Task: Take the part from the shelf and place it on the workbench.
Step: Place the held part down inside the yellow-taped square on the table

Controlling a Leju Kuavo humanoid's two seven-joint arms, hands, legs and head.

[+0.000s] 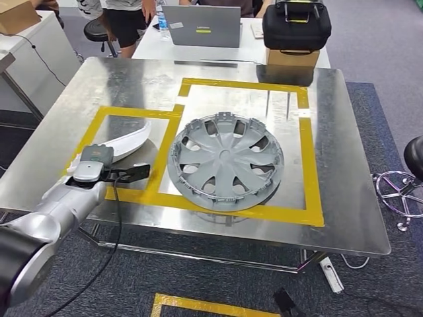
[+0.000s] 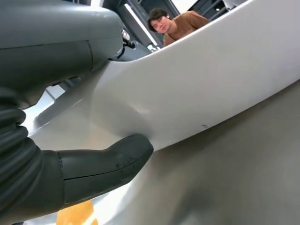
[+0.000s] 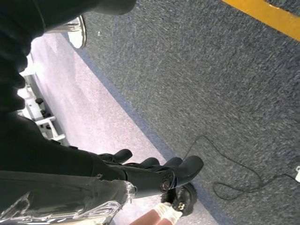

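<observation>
Head view: steel table (image 1: 349, 198) marked with yellow tape (image 1: 312, 178). Left hand (image 1: 107, 168) reaches over the near left edge, at the white curved part (image 1: 131, 140), which lies inside the left taped box. Left wrist view: thumb (image 2: 106, 166) and upper fingers are wide apart beside the white part, not closed on it, so the hand does not hold it. Grey hubcap (image 1: 225, 162) lies flat in the larger taped box, just beside. Right wrist view: right hand (image 3: 155, 173) hangs above blue carpet (image 3: 229, 84), fingers nearly straight, holding nothing
</observation>
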